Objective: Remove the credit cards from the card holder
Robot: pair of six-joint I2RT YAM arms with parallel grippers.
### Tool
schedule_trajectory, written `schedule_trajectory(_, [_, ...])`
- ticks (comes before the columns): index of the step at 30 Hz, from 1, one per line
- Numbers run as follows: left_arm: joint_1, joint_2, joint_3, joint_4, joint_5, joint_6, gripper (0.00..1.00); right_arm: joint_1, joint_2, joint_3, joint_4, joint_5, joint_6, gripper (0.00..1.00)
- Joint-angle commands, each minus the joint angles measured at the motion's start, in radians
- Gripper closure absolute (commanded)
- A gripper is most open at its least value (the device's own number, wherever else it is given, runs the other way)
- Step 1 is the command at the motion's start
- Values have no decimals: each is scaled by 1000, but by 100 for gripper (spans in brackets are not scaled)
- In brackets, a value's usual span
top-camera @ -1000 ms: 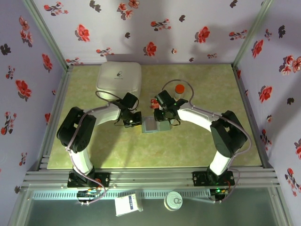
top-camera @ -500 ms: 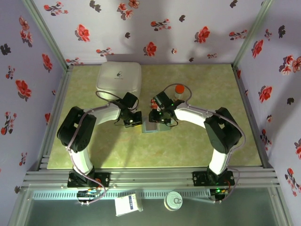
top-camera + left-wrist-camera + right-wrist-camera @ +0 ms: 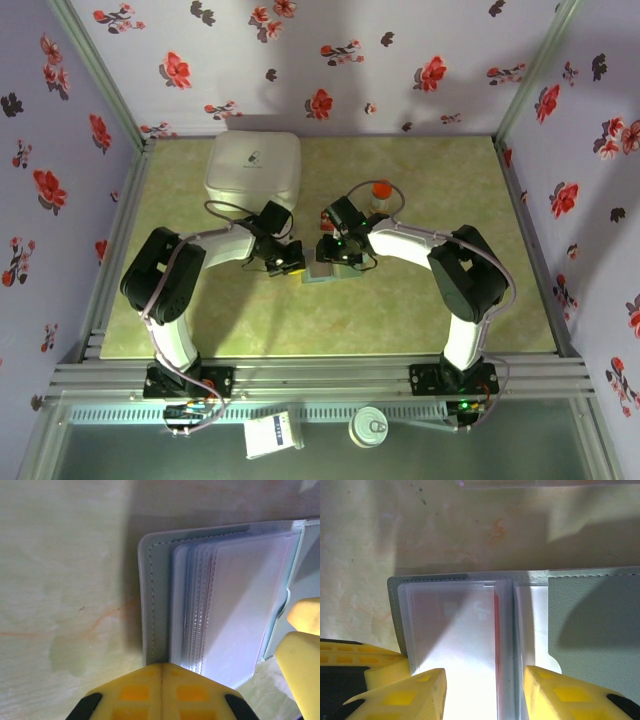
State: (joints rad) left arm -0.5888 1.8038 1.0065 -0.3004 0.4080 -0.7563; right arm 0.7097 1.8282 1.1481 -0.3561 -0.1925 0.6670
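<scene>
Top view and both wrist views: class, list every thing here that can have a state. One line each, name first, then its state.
card holder: open, lying flat, clear sleeves fanned
red card: inside a sleeve, edge showing
bottle: upright, cap on
white box: lid shut
left claw: shut, tips at the holder's edge
right claw: open, jaws astride the sleeves

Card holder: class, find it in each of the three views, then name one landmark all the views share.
Top external: card holder near the middle of the tabletop.
Left wrist: card holder across the right half, open, clear sleeves fanned.
Right wrist: card holder from near the left side to right edge, open.
Shared landmark: the yellow-green tabletop under it.
</scene>
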Motion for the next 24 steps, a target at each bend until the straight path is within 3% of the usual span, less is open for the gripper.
schedule_trajectory(1, [19, 15, -9, -41, -33, 20, 100, 4, 2, -1, 28, -29, 39, 55])
schedule_trajectory(11, [35, 1, -14, -43, -31, 30, 100, -6, 43, -7, 143, -124, 113, 54])
schedule_trajectory(16, [35, 3, -13, -44, -31, 30, 100, -12, 66, -23, 225, -180, 147, 59])
schedule_trajectory(24, [43, 5, -9, -55, -35, 36, 100, -13, 68, -26, 155, -123, 124, 60])
